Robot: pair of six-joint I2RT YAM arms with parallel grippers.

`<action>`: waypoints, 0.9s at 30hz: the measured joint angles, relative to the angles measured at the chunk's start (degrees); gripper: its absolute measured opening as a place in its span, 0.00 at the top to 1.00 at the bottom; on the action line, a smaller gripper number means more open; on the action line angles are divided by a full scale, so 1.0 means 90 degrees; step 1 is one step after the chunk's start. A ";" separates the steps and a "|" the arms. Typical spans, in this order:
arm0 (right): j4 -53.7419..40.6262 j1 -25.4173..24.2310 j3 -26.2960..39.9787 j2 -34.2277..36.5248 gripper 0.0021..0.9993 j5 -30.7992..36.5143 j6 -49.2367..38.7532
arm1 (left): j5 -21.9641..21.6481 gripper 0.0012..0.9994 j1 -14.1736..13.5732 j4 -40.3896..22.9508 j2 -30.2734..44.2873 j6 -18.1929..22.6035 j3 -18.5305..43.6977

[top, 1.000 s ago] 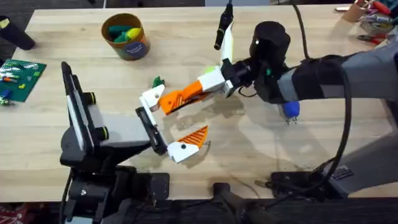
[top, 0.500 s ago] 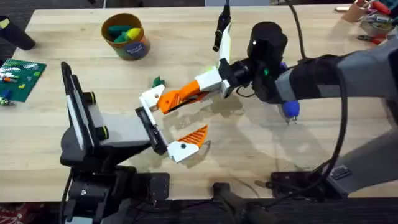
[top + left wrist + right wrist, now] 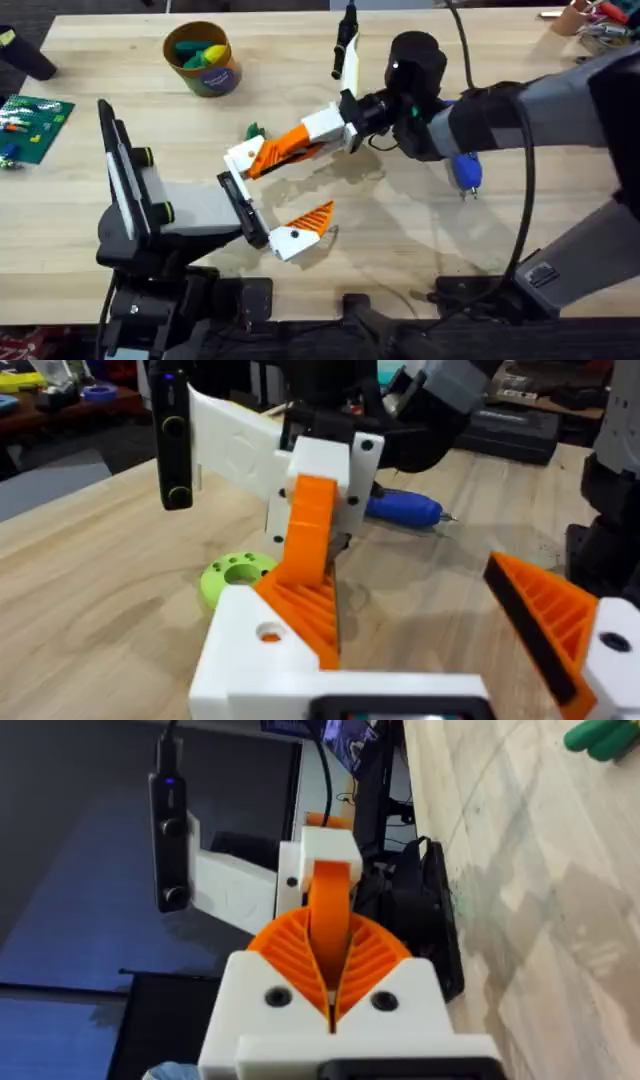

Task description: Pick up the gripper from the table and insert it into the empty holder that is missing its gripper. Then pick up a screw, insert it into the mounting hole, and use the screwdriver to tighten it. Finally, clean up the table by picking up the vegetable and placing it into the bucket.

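Note:
My right gripper [image 3: 300, 145] reaches across the middle, shut on the orange wedge-shaped gripper [image 3: 268, 160]. The wedge's free end sits in the white holder [image 3: 240, 155] on the black bar of my left gripper [image 3: 285, 190]. That gripper stands open, its twin block carrying a ribbed orange finger [image 3: 315, 215]. Up close, the wedge [image 3: 305, 540] slants down into the holder [image 3: 250, 660], and orange shows through the mounting hole [image 3: 270, 632]. The blue screwdriver [image 3: 465, 172] lies partly under the right arm. The dark green vegetable [image 3: 254, 131] lies beside the holder. The bucket [image 3: 203, 57] stands at the far left. The screw is out of view.
A lime green disc [image 3: 238, 572] lies on the table behind the holder. A green plate [image 3: 30, 125] with small parts sits at the left edge. Tools and clutter [image 3: 600, 25] fill the far right corner. The bucket holds coloured toy pieces.
The right arm has moved left and slightly away from me, carrying the orange wedge further into the holder. The left arm has stayed still.

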 joint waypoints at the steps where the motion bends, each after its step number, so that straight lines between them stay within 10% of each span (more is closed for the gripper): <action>1: 0.0001 0.0014 0.0034 0.0032 0.98 0.0012 0.0014 | 0.0004 0.01 0.0000 0.0000 -0.0001 -0.0002 0.0000; 27: 0.0036 0.0152 0.0396 0.0325 0.98 0.0121 0.0172 | -0.0120 0.01 0.0036 0.0007 0.0000 -0.0053 0.0000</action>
